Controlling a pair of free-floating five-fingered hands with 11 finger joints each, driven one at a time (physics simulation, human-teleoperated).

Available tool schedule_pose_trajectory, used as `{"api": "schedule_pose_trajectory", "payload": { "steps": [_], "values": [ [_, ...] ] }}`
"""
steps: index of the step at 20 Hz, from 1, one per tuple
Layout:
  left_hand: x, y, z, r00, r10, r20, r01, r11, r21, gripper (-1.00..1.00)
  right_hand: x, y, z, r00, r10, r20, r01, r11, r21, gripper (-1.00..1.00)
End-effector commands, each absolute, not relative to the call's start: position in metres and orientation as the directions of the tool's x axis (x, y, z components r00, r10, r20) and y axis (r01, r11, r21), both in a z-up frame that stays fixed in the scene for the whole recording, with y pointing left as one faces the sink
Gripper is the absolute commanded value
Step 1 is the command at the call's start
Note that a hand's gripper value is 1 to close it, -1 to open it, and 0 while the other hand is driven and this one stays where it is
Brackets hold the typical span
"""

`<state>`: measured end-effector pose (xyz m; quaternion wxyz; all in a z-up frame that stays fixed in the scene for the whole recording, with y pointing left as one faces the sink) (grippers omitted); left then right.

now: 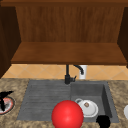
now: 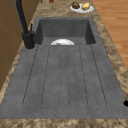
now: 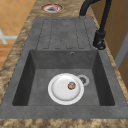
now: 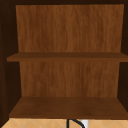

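The red-rimmed plate lay on the counter just left of the sink, and the left hand hung over the plate's left part. Whether it touched the plate could not be told, nor could the set of its fingers. From the right side the same plate showed beyond the sink's ribbed draining board, with something dark lying on it.

The right hand sat at the sink's front rim, before the basin's right corner. It showed as a dark lump, so open or curled could not be told. Nearest it, on the sink's basin floor, lay a white plate with a small brown morsel on it, just beside the drain.

A red ball showed before the middle of the sink's front rim, overlapping the white plate's left edge. A black faucet stood at the sink's back rim, with a white upright strip behind it. On the counter right of the sink sat a plate of food. Above the sink hung a wooden shelf.
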<state>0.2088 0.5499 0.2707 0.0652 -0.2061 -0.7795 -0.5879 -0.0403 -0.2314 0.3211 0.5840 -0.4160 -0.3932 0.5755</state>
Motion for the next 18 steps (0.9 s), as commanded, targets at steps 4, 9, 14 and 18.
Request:
{"api": "schedule_pose_trajectory", "payload": {
  "steps": [4,9,14,18],
  "values": [
    [0.190,0.532,0.271,-0.925,0.161,0.344,0.369,0.167,0.914,-1.00,-0.040,-0.231,0.321,0.028,0.999,-0.020,-0.345,-0.009,-0.939,0.00],
    [0.180,0.527,0.271,-0.921,0.126,0.368,0.382,0.116,0.917,-1.00,-0.040,-0.231,0.321,0.028,0.999,-0.020,-0.345,-0.009,-0.939,0.00],
    [0.168,0.513,0.274,-0.932,0.104,0.348,0.358,0.100,0.929,-1.00,-0.040,-0.231,0.321,0.028,0.999,-0.020,-0.345,-0.009,-0.939,0.00],
    [0.155,0.502,0.278,-0.929,0.078,0.362,0.368,0.090,0.925,-1.00,-0.040,-0.231,0.321,0.028,0.999,-0.020,-0.345,-0.009,-0.939,0.00]
  ]
}}
